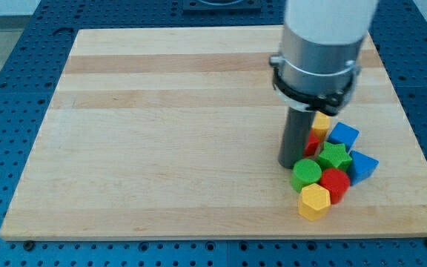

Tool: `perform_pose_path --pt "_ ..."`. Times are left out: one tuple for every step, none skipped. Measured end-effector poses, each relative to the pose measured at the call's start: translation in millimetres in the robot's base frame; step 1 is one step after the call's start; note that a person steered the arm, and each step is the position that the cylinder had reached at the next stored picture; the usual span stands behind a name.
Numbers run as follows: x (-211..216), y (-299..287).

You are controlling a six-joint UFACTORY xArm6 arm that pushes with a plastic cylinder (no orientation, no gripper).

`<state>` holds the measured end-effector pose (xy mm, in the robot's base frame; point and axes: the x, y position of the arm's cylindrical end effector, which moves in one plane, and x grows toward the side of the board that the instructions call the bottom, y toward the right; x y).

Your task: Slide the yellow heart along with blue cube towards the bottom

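Observation:
The yellow heart (322, 120) lies at the top of a cluster of blocks at the view's right, partly hidden behind the arm. The blue cube (343, 136) sits just to its lower right, touching the cluster. My tip (293, 166) rests on the board at the cluster's left edge, to the lower left of the yellow heart and next to the green cylinder (307, 173). A red block (313, 142) shows between the rod and the green star (335, 156).
The cluster also holds a blue triangular block (363, 165), a red cylinder (336, 183) and a yellow hexagon (314, 201) lowest. The wooden board (161, 111) lies on a blue perforated table (6, 89); its right edge is near the cluster.

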<state>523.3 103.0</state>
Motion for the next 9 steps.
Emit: perform_pose_path --pt "1 7" --pt "1 6" --pt "20 -32" --pt "21 -32" --pt "-52 -38" --pt "-120 -42" --pt "-117 -22" --pt "-107 2" --pt "-105 8"
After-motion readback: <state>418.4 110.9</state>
